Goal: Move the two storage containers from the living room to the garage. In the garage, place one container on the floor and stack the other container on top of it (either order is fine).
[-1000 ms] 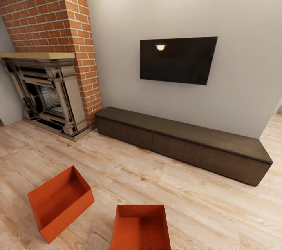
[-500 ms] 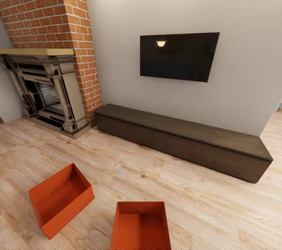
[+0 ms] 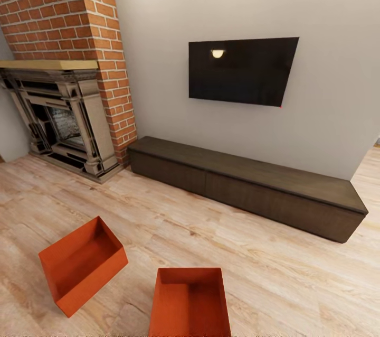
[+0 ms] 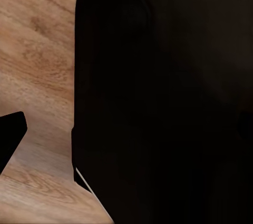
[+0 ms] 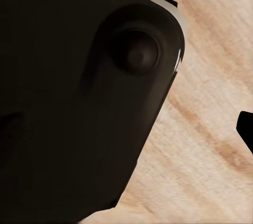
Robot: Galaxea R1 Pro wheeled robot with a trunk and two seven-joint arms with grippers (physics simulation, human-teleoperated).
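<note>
Two open bins (image 3: 82,264) (image 3: 189,302) sit untouched on the wood floor (image 3: 274,273), awaiting pickup; neither pincer's opening can be told, so their places beside them can't either.

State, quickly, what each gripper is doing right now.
Left gripper: cannot be told; a dark shape blocks its wrist view.
Right gripper: cannot be told, likewise.

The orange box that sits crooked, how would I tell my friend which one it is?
Start at the red brick fireplace on the left wall, then come straight down the light wood floor toward the robot. Two open orange-red bins sit there side by side. Yours is the left storage container, turned corner-on, while the right storage container sits square at the picture's bottom edge.
</note>
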